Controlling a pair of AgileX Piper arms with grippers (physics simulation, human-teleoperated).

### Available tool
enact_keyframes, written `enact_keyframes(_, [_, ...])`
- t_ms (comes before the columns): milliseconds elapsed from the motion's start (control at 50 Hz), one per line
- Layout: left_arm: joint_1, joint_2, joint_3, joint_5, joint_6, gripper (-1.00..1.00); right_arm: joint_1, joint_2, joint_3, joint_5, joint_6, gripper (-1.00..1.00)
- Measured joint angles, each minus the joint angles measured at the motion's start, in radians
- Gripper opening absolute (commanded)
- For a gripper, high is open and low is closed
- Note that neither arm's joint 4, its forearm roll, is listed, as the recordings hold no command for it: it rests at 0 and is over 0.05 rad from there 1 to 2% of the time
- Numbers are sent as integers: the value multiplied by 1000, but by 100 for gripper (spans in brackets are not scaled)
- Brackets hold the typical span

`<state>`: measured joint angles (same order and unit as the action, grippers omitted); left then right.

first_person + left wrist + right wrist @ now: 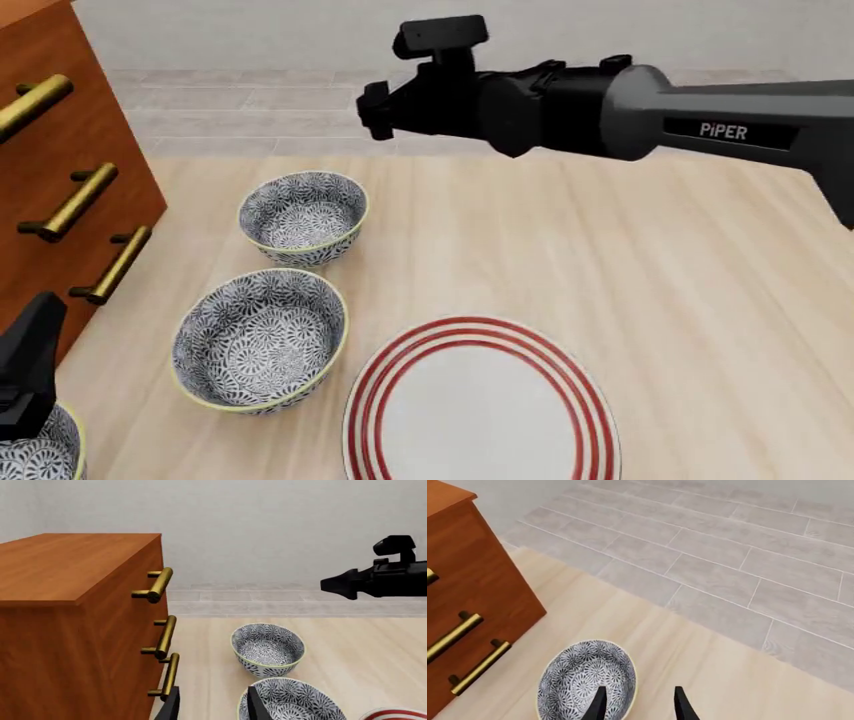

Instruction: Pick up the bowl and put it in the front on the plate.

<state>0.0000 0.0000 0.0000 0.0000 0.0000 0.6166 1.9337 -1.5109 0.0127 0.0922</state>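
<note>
Pale wood tabletop (373, 655), grey tiled floor beyond.

Left wrist view: your left gripper (212, 705) is spread and empty, just beside the wooden drawer cabinet (73, 630). Two patterned bowls sit past it; the far one (267, 649) is farthest from the camera.

Front view: the red-ringed plate (374, 400) lies right of the middle bowl (260, 338). A third bowl (47, 455) peeks in nearest the cabinet's low corner, under the left arm. The far bowl is likely your target: stiff, glazed, probably slippery and chippable, so pinch its rim wall. Right of the plate is open.

Right wrist view: your right gripper (637, 702) is spread, empty, above that bowl's rim; cabinet handles (454, 635) are near.
</note>
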Motion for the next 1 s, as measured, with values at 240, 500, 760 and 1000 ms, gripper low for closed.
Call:
enact_keyframes(240, [0, 0, 0, 0, 0, 100, 6, 60, -47, 10, 10, 100])
enact_keyframes(500, [0, 0, 0, 0, 0, 100, 1, 124, -93, 17, 13, 100])
enact_keyframes(760, [0, 0, 0, 0, 0, 100, -6, 181, -145, 36, 16, 100])
enact_keyframes(1000, [0, 0, 0, 0, 0, 100, -5, 228, -189, 51, 14, 100])
